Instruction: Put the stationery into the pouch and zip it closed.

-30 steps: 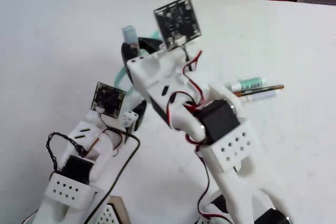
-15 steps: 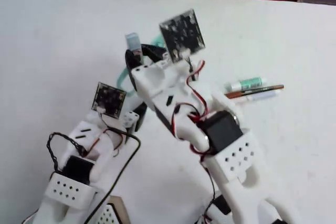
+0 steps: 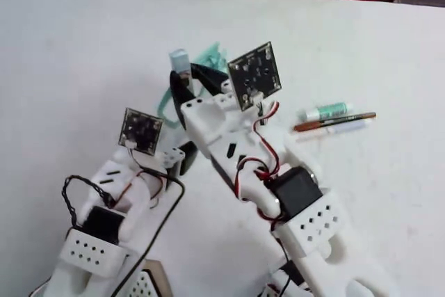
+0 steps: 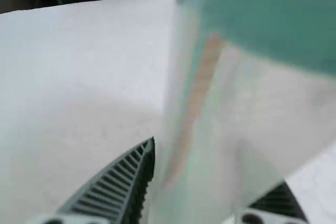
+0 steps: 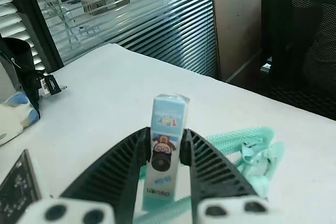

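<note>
Bare table (image 3: pixel 83 39) stretches beyond the pouch (image 3: pixel 212 55) and to its left, open for passage. On the pouch's near side the left arm (image 3: pixel 115 186) and right arm (image 3: pixel 236 151) crowd in. The right gripper (image 5: pixel 165 132), clamped on a small box (image 5: pixel 169 111), seemingly hangs over its edge. Pens (image 3: pixel 335 119) lie well right of the pouch, with the right arm between.

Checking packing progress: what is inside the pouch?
A blurred orange stick-like shape shows through the pouch's clear wall, unidentifiable. From above, the arms cover most of it. The right gripper holds a small box outside it.
</note>
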